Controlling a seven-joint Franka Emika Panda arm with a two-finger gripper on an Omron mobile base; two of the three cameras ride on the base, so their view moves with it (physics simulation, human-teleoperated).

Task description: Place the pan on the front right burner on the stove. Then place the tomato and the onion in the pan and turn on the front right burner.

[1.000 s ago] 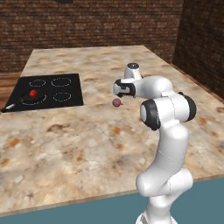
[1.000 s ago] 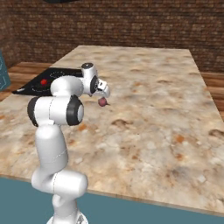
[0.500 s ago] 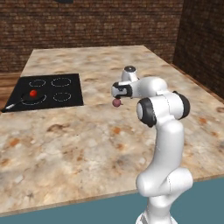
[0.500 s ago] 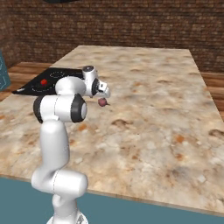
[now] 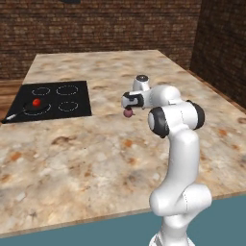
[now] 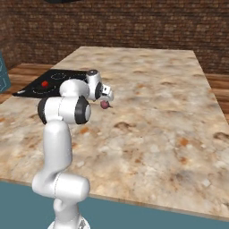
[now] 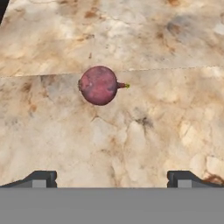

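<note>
The onion (image 7: 99, 85), a dull purplish ball, lies on the stone counter (image 5: 96, 153) right of the stove (image 5: 77, 111). My gripper (image 5: 128, 106) hangs just above the onion (image 5: 128, 113) and is open: in the hand view its fingertips (image 7: 40, 178) stand wide apart, well clear of the onion. The tomato (image 5: 36, 103) sits in the black pan (image 5: 28, 108) on the front left burner (image 5: 47, 108). The pan's pale handle (image 5: 10, 116) sticks out past the cooktop's left edge. In the right base view the onion (image 6: 104, 105) sits below the gripper (image 6: 106, 98), with the tomato (image 6: 44, 83) far left.
Brick walls (image 5: 96, 29) close the back and right of the room. The counter's front edge (image 5: 72, 218) runs close to the robot's base. A teal object (image 6: 3, 76) stands at the left edge of the right base view.
The hand has come down and a little to the left, closer over the onion. The onion, the tomato and the pan have stayed where they were.
</note>
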